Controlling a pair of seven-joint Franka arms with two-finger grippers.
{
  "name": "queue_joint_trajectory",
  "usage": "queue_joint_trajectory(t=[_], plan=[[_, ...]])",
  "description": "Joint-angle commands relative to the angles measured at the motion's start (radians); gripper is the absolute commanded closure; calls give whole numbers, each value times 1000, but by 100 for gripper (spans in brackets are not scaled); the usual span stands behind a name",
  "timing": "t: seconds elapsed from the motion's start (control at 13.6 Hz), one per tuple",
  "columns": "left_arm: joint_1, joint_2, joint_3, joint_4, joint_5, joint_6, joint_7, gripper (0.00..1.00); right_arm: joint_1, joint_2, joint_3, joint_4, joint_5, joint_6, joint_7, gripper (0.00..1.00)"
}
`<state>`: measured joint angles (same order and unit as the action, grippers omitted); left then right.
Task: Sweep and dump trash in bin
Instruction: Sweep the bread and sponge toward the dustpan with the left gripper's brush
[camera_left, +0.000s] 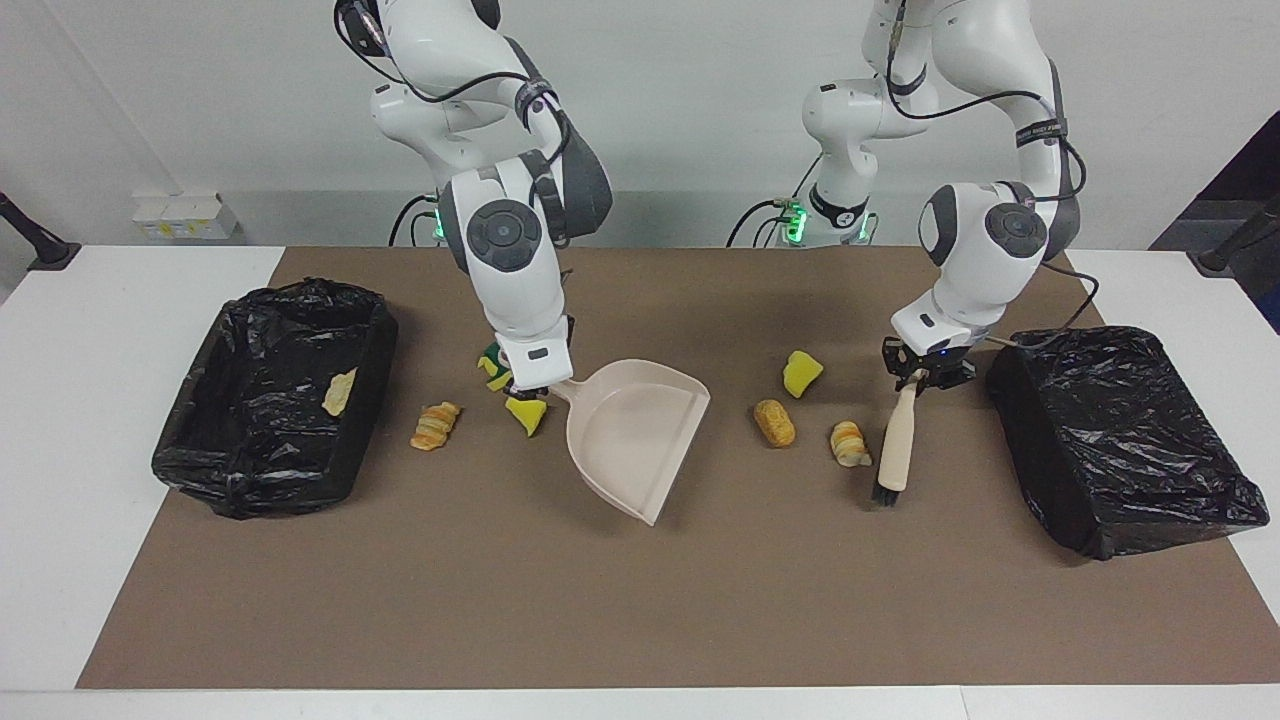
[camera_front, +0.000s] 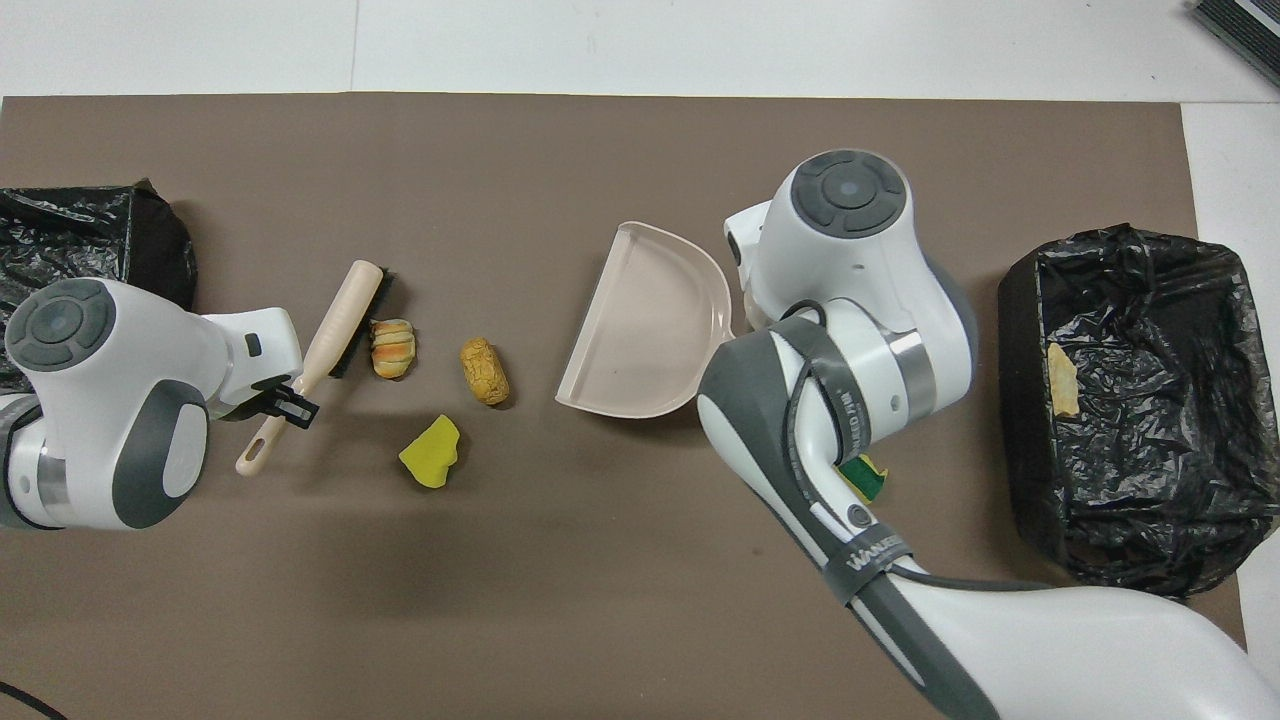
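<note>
My right gripper (camera_left: 545, 385) is shut on the handle of the beige dustpan (camera_left: 635, 430), which is tilted low over the mat, its mouth turned toward the left arm's end. My left gripper (camera_left: 925, 372) is shut on the brush (camera_left: 895, 450) handle. The bristles are down beside a striped croissant piece (camera_left: 849, 443), on its side toward the left arm's end. A brown bread piece (camera_left: 773, 422) and a yellow sponge chunk (camera_left: 800, 372) lie between brush and dustpan (camera_front: 645, 335). Another croissant (camera_left: 434, 426), a yellow chunk (camera_left: 526, 413) and a green-topped sponge (camera_left: 493, 365) lie by the right gripper.
An open black-lined bin (camera_left: 200, 440) stands at the right arm's end with one scrap (camera_left: 339, 391) inside. A box covered in black bag (camera_left: 1120, 440) sits at the left arm's end, close to the left gripper. A brown mat (camera_left: 640, 610) covers the table.
</note>
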<state>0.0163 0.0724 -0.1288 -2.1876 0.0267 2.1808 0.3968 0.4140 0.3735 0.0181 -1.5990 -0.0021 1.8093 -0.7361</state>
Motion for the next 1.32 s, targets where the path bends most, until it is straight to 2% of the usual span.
queue_joint_trajectory(t=[0.0, 0.29, 0.51, 0.73, 0.88, 1.17, 1.25], plan=[[-19, -37, -12, -23, 16, -93, 17, 100, 6, -22, 10, -39, -19, 24, -29, 100], [-68, -117, -15, -128, 16, -141, -13, 100, 19, -31, 10, -116, -16, 109, -164, 100], [-130, -135, -21, -133, 16, -165, -249, 100, 25, -31, 10, -142, -33, 165, -227, 100], [-118, -173, -23, -124, 15, -174, -369, 100, 29, -41, 10, -165, -36, 159, -229, 100], [-118, -193, -23, -135, 15, -228, -569, 100, 35, -42, 10, -171, -35, 159, -206, 100], [-127, -293, -26, -276, 15, -197, -812, 100, 45, -44, 10, -176, -39, 162, -213, 100], [-130, -298, -28, -288, 13, -172, -841, 100, 57, -47, 10, -180, -44, 162, -213, 100]])
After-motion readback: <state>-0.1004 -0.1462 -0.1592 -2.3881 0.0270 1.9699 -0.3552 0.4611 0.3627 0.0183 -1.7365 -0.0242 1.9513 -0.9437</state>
